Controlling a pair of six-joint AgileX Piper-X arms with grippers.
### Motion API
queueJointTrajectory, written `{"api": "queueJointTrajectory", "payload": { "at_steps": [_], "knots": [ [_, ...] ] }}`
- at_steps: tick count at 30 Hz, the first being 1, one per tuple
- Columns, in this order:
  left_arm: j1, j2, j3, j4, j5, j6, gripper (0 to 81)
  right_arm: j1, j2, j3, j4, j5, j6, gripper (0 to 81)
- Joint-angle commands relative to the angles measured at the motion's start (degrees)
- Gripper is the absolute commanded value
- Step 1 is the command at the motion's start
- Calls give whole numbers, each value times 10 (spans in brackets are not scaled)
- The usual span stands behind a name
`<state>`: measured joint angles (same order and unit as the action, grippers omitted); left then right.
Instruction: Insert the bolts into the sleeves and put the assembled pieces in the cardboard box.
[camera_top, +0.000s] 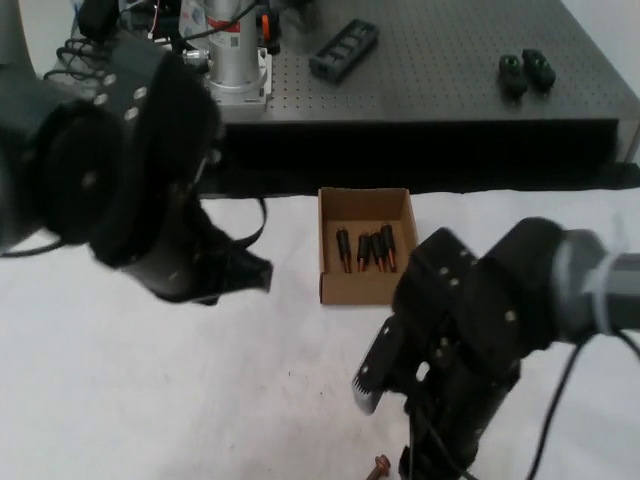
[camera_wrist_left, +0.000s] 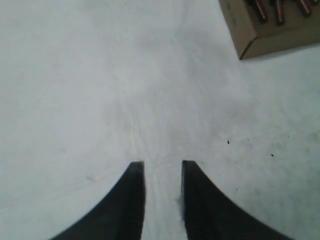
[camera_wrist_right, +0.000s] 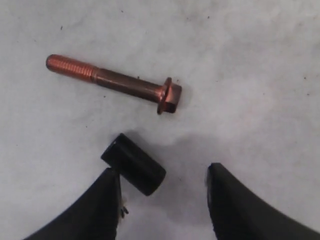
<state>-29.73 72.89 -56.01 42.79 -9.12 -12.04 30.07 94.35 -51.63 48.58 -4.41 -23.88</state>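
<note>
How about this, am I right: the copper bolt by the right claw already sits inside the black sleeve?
No. The bolt by the right claw lies beside the sleeve, apart from it, not inside; the right wrist view shows this.

I see a copper-orange bolt, a black sleeve, a plain brown cardboard box and a white cloth flecked with dark specks.

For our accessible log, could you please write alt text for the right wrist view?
A copper bolt lies on white cloth, and a black sleeve lies apart from it between the right gripper's open fingers, beside one of them.
</note>
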Motion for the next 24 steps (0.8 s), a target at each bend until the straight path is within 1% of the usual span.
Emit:
{"api": "queueJointTrajectory", "payload": {
  "at_steps": [1, 5, 7, 8, 13, 15, 18, 19, 20, 21, 24],
  "knots": [
    [1, -4, -1, -9, -6, 5, 192, 10, 12, -8, 5, -2, -15, 384],
    [1, -20, 3, -9, -6, 10, 192, 32, 23, -7, 0, 6, -20, 384],
    [1, -21, 3, -9, -6, 10, 192, 41, 25, -7, -3, 33, -20, 377],
    [1, -20, 3, -9, -6, 11, 192, 43, 25, -7, -2, 41, -19, 356],
    [1, -20, 3, -1, -1, 32, 192, 48, 25, -7, 6, 53, -19, 199],
    [1, -20, 5, 4, 30, 60, 192, 48, 25, -7, 6, 67, -12, 138],
    [1, -20, 9, 1, 105, 87, 192, 48, 25, -7, 3, 85, -6, 25],
    [0, -19, 9, -1, 133, 87, 192, 48, 25, -7, -1, 90, 6, 15],
    [-1, -15, 9, -4, 153, 87, 192, 46, 24, -7, -7, 88, 21, 53],
    [-3, -11, 9, -8, 172, 90, 192, 43, 22, -5, -12, 88, 32, 51],
    [-21, 17, 9, -18, 201, 113, 192, 25, 4, -4, -18, 86, 60, 51]
  ]
}}
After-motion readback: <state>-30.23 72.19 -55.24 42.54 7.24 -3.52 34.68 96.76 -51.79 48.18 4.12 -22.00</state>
